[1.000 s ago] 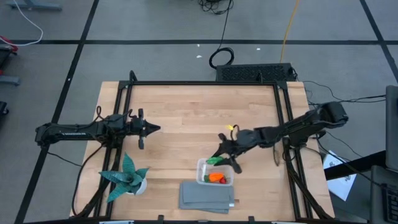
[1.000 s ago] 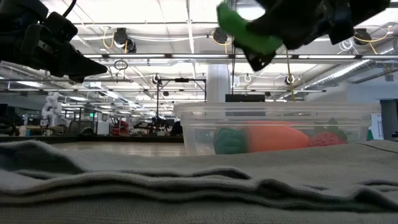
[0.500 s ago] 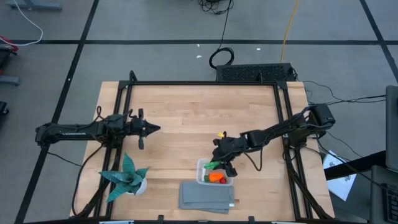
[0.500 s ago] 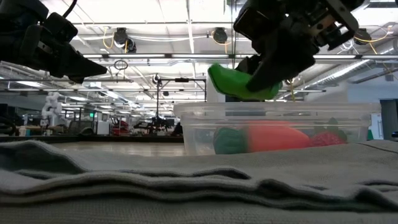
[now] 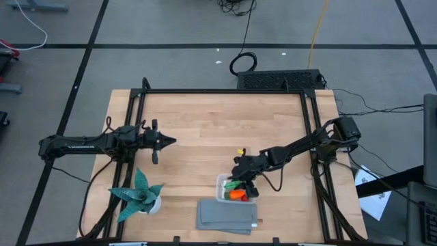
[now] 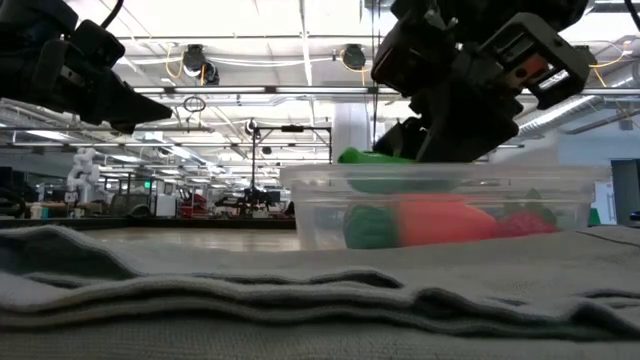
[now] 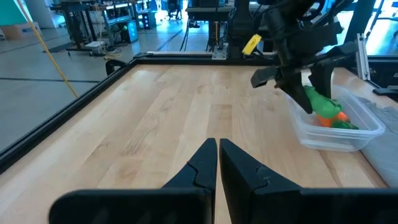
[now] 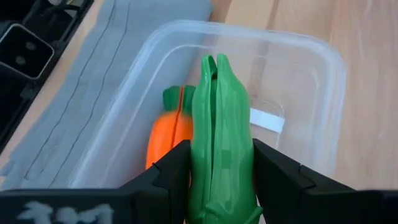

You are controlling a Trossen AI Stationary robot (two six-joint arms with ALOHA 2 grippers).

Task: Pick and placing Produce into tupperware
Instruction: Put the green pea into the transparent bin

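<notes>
My right gripper (image 5: 240, 182) is shut on the bright green pod (image 8: 219, 137) and holds it over the clear tupperware (image 5: 222, 188) near the table's front edge. In the low view the pod (image 6: 372, 157) is at the height of the container's rim. The orange carrot with its green top (image 8: 168, 134) lies inside on the container's floor. The red berry (image 6: 525, 222) shows through the wall at the other end. My left gripper (image 5: 171, 141) is shut and empty, above the table's left half. My right gripper pinches the green pod by its two long sides (image 8: 199, 168) between its two fingers, near the end closest to the wrist. The fingers slant down from the table's right side and lie along the pod. The pod is lifted, its free end (image 8: 214, 68) reaching out beside the carrot.
A folded grey cloth (image 5: 227, 215) lies just in front of the tupperware at the table's near edge. A teal spiky plant in a white pot (image 5: 140, 193) stands at the near left. A black frame (image 5: 218, 91) runs round the table.
My right gripper has gone down to the tupperware, still shut on the green pod. The pod has come from well above the container down to the height of its rim.
</notes>
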